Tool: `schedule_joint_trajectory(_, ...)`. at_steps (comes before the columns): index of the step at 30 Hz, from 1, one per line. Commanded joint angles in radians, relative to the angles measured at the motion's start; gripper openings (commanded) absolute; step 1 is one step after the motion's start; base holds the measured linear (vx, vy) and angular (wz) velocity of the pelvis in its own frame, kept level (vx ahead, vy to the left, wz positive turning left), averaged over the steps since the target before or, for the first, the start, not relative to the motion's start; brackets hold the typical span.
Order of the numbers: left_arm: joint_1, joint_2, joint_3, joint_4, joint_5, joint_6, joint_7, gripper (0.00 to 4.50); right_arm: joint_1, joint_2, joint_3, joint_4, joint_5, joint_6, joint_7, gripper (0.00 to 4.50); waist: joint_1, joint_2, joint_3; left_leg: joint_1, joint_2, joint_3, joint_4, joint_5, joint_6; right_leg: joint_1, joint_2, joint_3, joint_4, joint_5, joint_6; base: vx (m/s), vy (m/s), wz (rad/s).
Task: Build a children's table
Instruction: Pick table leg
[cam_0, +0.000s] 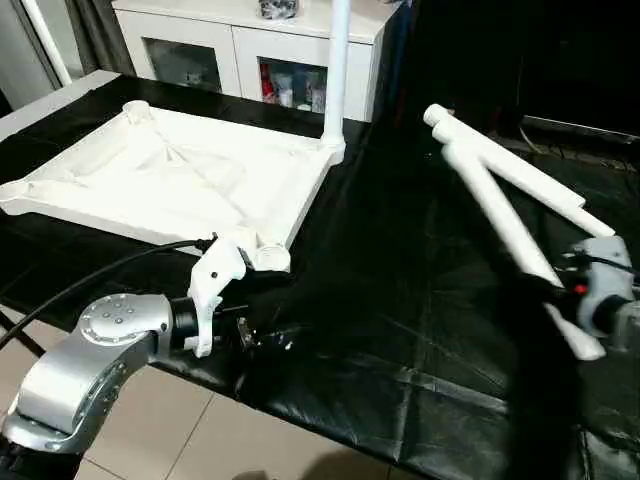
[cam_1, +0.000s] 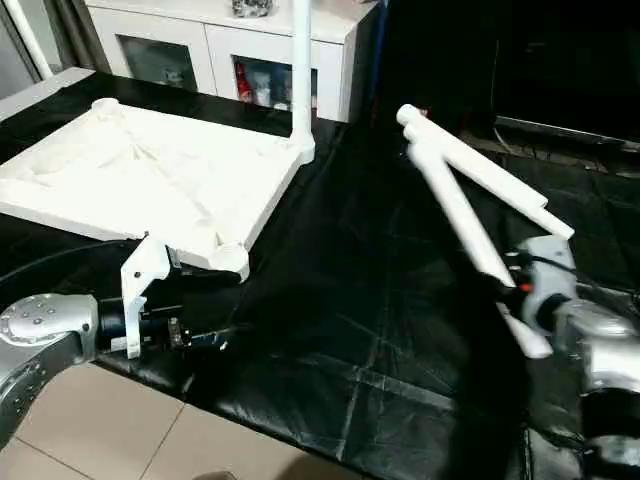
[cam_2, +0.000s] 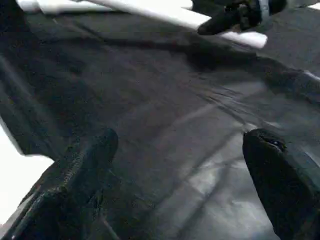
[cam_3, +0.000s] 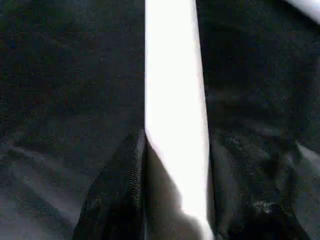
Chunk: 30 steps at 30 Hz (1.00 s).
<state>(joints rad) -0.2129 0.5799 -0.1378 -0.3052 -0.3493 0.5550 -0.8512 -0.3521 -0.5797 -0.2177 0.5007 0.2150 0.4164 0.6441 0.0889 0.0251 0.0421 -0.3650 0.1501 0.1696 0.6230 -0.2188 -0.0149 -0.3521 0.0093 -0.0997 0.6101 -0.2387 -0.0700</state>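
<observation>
Gripping the nearer table leg (cam_1: 455, 215) near its tip, right gripper (cam_1: 522, 285) clamped; left gripper (cam_2: 175, 165) spread wide over black cloth (cam_0: 400, 300).

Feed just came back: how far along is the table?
Done: one leg stands upright in a far corner socket of the upturned top. In hand: the right gripper is closed on a loose leg lifted just off the black cloth. Left: that leg and the two other loose legs beside it. The left gripper is open, holding nothing.
</observation>
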Motion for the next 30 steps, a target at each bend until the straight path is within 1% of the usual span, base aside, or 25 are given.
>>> schedule_joint_trajectory(1, -0.02, 0.003, -0.044, 0.017, 0.063, -0.046, 0.021, 4.5, -0.003, 0.003, 0.003, -0.088, 0.034, 0.028, 0.011, 1.43, 0.001, -0.01, -0.047, 0.008, 0.1, -0.044, -0.066, -0.037, 0.108, 0.035, -0.164, 0.083, -0.09, -0.191, -0.049, 0.0, 0.0, 0.0)
schedule_joint_trajectory(2, -0.035, -0.007, -0.071, 0.032, 0.106, -0.087, 0.037, 4.5, -0.001, 0.013, 0.01, -0.141, 0.047, 0.051, 0.013, 1.43, 0.001, -0.01, -0.049, 0.008, 0.099, -0.045, -0.066, -0.03, 0.112, 0.035, -0.163, 0.084, -0.088, -0.176, -0.044, 0.0, 0.0, 0.0)
schedule_joint_trajectory(4, -0.059, -0.044, -0.08, 0.05, 0.121, -0.117, 0.063, 4.5, 0.002, 0.021, 0.021, -0.199, 0.062, 0.078, 0.021, 1.43, 0.001, -0.009, -0.049, 0.007, 0.1, -0.045, -0.066, -0.025, 0.111, 0.037, -0.167, 0.084, -0.088, -0.164, -0.045, 0.0, 0.0, 0.0)
schedule_joint_trajectory(6, -0.082, -0.079, -0.086, 0.065, 0.123, -0.14, 0.075, 4.5, 0.004, 0.025, 0.031, -0.248, 0.075, 0.102, 0.027, 1.43, 0.002, -0.011, -0.049, 0.006, 0.1, -0.044, -0.066, -0.021, 0.111, 0.038, -0.168, 0.085, -0.09, -0.156, -0.047, 0.0, 0.0, 0.0)
schedule_joint_trajectory(7, -0.083, -0.08, -0.087, 0.065, 0.123, -0.141, 0.075, 4.5, 0.004, 0.025, 0.031, -0.25, 0.076, 0.103, 0.027, 1.43, 0.004, -0.011, -0.052, 0.005, 0.102, -0.045, -0.064, -0.008, 0.11, 0.039, -0.17, 0.086, -0.085, -0.13, -0.05, 0.0, 0.0, 0.0)
schedule_joint_trajectory(8, -0.095, -0.091, -0.096, 0.07, 0.127, -0.159, 0.068, 4.5, 0.006, 0.026, 0.036, -0.275, 0.084, 0.117, 0.032, 1.43, 0.004, -0.01, -0.051, 0.004, 0.102, -0.047, -0.065, -0.007, 0.112, 0.04, -0.17, 0.086, -0.085, -0.126, -0.051, 0.0, 0.0, 0.0)
schedule_joint_trajectory(9, -0.118, -0.102, -0.12, 0.084, 0.147, -0.201, 0.059, 4.5, 0.009, 0.026, 0.043, -0.315, 0.095, 0.14, 0.039, 1.43, 0.004, -0.01, -0.052, 0.006, 0.102, -0.046, -0.065, -0.008, 0.112, 0.039, -0.169, 0.086, -0.084, -0.118, -0.049, 0.0, 0.0, 0.0)
schedule_joint_trajectory(10, -0.119, -0.103, -0.121, 0.085, 0.149, -0.204, 0.059, 4.5, 0.01, 0.026, 0.043, -0.317, 0.095, 0.142, 0.04, 1.43, 0.005, -0.011, -0.052, 0.004, 0.099, -0.046, -0.063, -0.007, 0.113, 0.041, -0.17, 0.087, -0.084, -0.118, -0.043, 0.0, 0.0, 0.0)
schedule_joint_trajectory(11, -0.134, -0.112, -0.139, 0.102, 0.166, -0.229, 0.055, 4.5, 0.015, 0.022, 0.048, -0.34, 0.095, 0.154, 0.041, 1.43, 0.005, -0.007, -0.052, 0.004, 0.1, -0.047, -0.064, -0.007, 0.112, 0.041, -0.17, 0.086, -0.085, -0.119, -0.038, 0.0, 0.0, 0.0)
schedule_joint_trajectory(16, -0.134, -0.118, -0.152, 0.125, 0.186, -0.255, 0.052, 4.5, 0.029, 0.016, 0.041, -0.366, 0.09, 0.182, 0.025, 1.43, 0.002, -0.008, -0.053, 0.004, 0.101, -0.048, -0.064, -0.01, 0.102, 0.041, -0.17, 0.086, -0.084, -0.111, -0.039, 0.0, 0.0, 0.0)
schedule_joint_trajectory(18, -0.128, -0.116, -0.152, 0.133, 0.188, -0.267, 0.052, 4.5, 0.033, 0.016, 0.042, -0.378, 0.091, 0.197, 0.017, 1.43, 0.003, -0.005, -0.052, 0.004, 0.101, -0.048, -0.064, -0.014, 0.097, 0.042, -0.171, 0.085, -0.085, -0.115, -0.041, 0.0, 0.0, 0.0)
schedule_joint_trajectory(21, -0.126, -0.113, -0.151, 0.139, 0.191, -0.276, 0.049, 4.5, 0.034, 0.023, 0.043, -0.392, 0.091, 0.209, 0.006, 1.43, 0.004, -0.005, -0.052, 0.004, 0.103, -0.05, -0.066, -0.017, 0.094, 0.043, -0.172, 0.085, -0.083, -0.108, -0.048, 0.0, 0.0, 0.0)
schedule_joint_trajectory(22, -0.127, -0.115, -0.153, 0.14, 0.193, -0.277, 0.05, 4.5, 0.036, 0.028, 0.041, -0.393, 0.091, 0.208, 0.0, 1.43, 0.005, -0.007, -0.052, 0.003, 0.102, -0.05, -0.065, -0.017, 0.094, 0.043, -0.174, 0.086, -0.083, -0.108, -0.049, 0.0, 0.0, 0.0)
schedule_joint_trajectory(23, -0.127, -0.116, -0.155, 0.142, 0.195, -0.281, 0.051, 4.5, 0.041, 0.034, 0.039, -0.397, 0.09, 0.209, -0.009, 1.43, 0.004, -0.02, -0.052, 0.002, 0.101, -0.048, -0.066, -0.017, 0.096, 0.045, -0.174, 0.086, -0.083, -0.11, -0.047, 0.0, 0.0, 0.0)
schedule_joint_trajectory(24, -0.127, -0.116, -0.155, 0.142, 0.195, -0.281, 0.052, 4.5, 0.043, 0.036, 0.039, -0.397, 0.09, 0.209, -0.011, 1.43, 0.008, -0.012, -0.05, 0.001, 0.098, -0.047, -0.065, -0.013, 0.095, 0.044, -0.176, 0.086, -0.083, -0.123, -0.047, 0.0, 0.0, 0.0)
schedule_joint_trajectory(26, -0.127, -0.118, -0.158, 0.144, 0.198, -0.285, 0.054, 4.5, 0.053, 0.042, 0.04, -0.396, 0.087, 0.209, -0.018, 1.43, 0.008, -0.012, -0.05, 0.003, 0.099, -0.046, -0.065, -0.012, 0.096, 0.041, -0.173, 0.086, -0.084, -0.132, -0.043, 0.0, 0.0, 0.0)
schedule_joint_trajectory(27, -0.126, -0.12, -0.157, 0.143, 0.2, -0.285, 0.056, 4.5, 0.06, 0.044, 0.041, -0.397, 0.086, 0.21, -0.021, 1.43, 0.009, -0.018, -0.05, 0.002, 0.1, -0.046, -0.065, -0.011, 0.096, 0.042, -0.175, 0.086, -0.085, -0.14, -0.039, 0.0, 0.0, 0.0)
schedule_joint_trajectory(30, -0.122, -0.121, -0.156, 0.141, 0.205, -0.288, 0.06, 4.5, 0.067, 0.049, 0.044, -0.403, 0.088, 0.216, -0.027, 1.43, 0.011, -0.016, -0.05, 0.004, 0.103, -0.047, -0.067, -0.007, 0.094, 0.04, -0.176, 0.087, -0.083, -0.135, -0.039, 0.0, 0.0, 0.0)
